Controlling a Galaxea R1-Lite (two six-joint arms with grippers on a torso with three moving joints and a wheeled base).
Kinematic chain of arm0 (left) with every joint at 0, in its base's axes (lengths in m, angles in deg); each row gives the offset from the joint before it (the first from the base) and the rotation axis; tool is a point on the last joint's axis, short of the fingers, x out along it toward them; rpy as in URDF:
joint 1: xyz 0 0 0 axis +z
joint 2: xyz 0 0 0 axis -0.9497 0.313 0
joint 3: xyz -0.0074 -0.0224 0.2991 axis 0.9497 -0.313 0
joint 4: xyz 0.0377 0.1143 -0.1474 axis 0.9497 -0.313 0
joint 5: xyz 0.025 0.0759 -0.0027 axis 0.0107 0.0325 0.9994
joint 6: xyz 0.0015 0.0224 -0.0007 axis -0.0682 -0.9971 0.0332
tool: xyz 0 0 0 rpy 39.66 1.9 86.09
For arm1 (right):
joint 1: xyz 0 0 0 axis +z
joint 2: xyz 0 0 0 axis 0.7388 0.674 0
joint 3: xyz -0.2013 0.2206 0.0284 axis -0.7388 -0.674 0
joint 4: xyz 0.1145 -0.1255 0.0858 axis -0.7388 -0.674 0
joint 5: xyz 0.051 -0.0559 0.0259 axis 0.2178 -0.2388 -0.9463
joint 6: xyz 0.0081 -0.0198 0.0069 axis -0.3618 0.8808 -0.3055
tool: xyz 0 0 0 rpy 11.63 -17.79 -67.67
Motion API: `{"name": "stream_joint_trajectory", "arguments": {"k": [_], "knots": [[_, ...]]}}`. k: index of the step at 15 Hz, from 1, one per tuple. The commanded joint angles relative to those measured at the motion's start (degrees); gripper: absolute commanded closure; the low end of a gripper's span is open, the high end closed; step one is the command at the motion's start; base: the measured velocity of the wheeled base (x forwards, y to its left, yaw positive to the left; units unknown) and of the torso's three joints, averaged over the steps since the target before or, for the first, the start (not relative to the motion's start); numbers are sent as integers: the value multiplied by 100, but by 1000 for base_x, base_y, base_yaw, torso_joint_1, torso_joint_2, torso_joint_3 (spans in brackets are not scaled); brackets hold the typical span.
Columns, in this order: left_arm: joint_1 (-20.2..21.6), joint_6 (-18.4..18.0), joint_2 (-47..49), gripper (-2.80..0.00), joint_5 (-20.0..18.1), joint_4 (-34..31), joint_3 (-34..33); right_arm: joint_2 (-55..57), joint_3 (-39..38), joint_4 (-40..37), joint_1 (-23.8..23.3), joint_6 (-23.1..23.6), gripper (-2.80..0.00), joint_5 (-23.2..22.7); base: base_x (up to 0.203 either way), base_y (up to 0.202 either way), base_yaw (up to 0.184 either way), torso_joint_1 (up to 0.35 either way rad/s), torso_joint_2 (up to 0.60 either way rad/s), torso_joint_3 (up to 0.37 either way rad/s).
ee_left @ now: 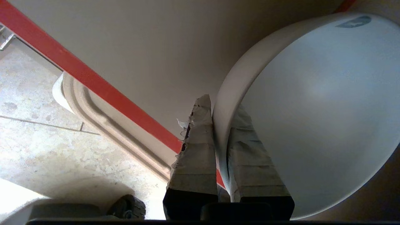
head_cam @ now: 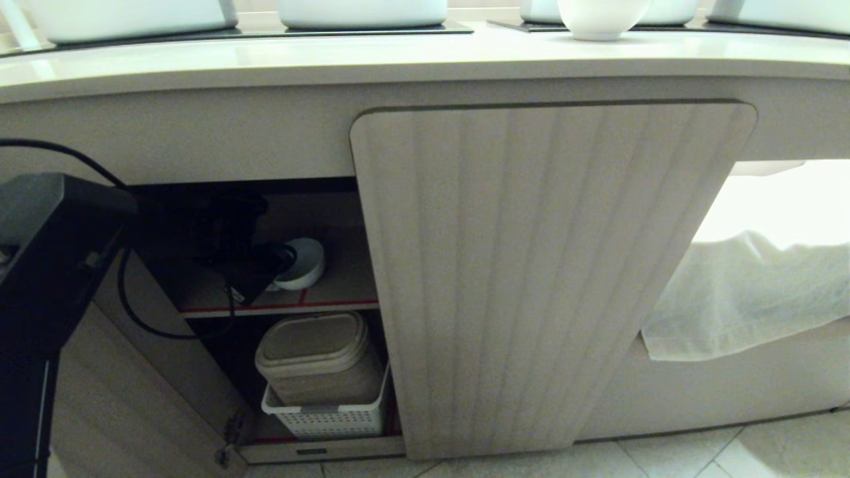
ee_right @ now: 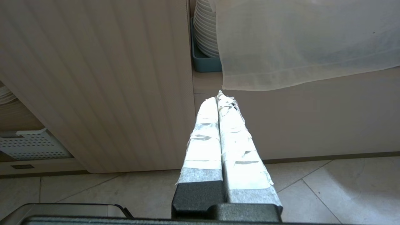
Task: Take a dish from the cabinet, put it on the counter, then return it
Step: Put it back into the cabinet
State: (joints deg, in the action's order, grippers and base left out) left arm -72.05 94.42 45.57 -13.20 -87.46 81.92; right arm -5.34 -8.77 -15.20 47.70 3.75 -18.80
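- Left gripper (ee_left: 220, 109) is clamping the rim of the small round white ceramic bowl (ee_left: 312, 118) on the beige cabinet's red-edged shelf (head_cam: 279, 309).
- Step underway appears to be lifting out; next, raising it toward the cream desk (head_cam: 398, 60).
- Right gripper (ee_right: 218, 100) is hanging closed, idle.

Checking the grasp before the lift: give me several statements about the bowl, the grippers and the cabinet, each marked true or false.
1. The left gripper is shut on the dish, one finger inside the wall and one outside. True.
2. The dish sits on the counter. False: it is inside the cabinet, on the shelf edged with a red line.
3. The right gripper holds a cloth. False: its fingers are shut on nothing, pointing toward the cabinet front near the floor.
4. A lidded beige container stands in a white basket below the shelf. True.
5. The ribbed door right of the opening is closed. True.
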Motion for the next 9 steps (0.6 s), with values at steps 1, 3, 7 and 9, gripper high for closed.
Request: {"name": "stream_joint_trajectory", "arguments": {"k": [1, 3, 7, 9], "knots": [[-6, 13, 25, 0, 11, 1, 23, -1, -1, 4, 1, 2, 0, 2, 0, 0, 0, 0, 0, 0], [-6, -5, 25, 0, 20, 1, 23, -1, -1, 4, 1, 2, 0, 2, 0, 0, 0, 0, 0, 0], [-6, -198, -2, 0, 99, 1, 23, -1, -1, 4, 1, 2, 0, 2, 0, 0, 0, 0, 0, 0], [-15, -198, -10, 0, 99, 1, 23, -1, -1, 4, 1, -6, 0, 2, 0, 0, 0, 0, 0, 0]]}}
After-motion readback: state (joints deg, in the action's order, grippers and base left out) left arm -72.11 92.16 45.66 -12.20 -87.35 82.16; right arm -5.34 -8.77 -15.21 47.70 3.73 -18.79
